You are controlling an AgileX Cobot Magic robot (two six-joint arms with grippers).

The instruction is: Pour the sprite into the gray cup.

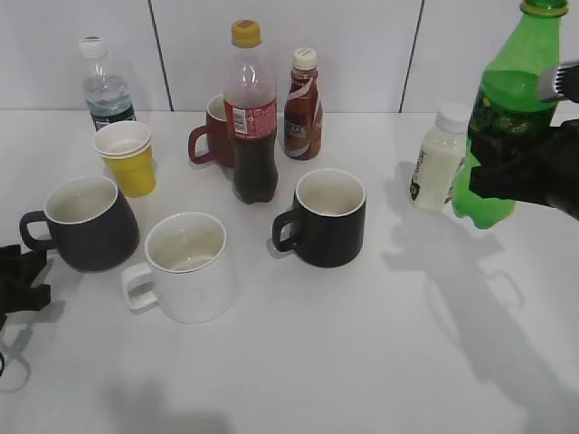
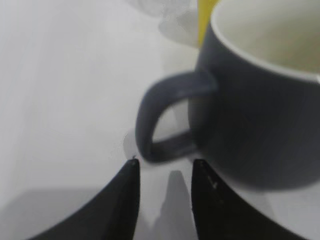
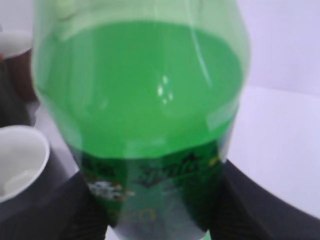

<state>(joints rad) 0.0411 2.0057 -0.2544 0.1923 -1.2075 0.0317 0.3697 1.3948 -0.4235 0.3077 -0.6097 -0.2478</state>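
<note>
On a white surface [image 1: 362, 362], the capped green sprite bottle [image 1: 508, 108] is held upright at the far right, lifted and clamped at its label by the right claw [image 1: 520, 172]. The gray cup [image 1: 89, 223] stands well apart at the near left, with the black mug [image 1: 327, 217], white mug [image 1: 188, 265] and cola bottle [image 1: 251, 113] between. The left claw [image 2: 164, 172] is seen parted and empty, just beside the cup's handle. Spilling is unlikely if the capped bottle is tilted during carrying, and the wrong mug could be filled.
</note>
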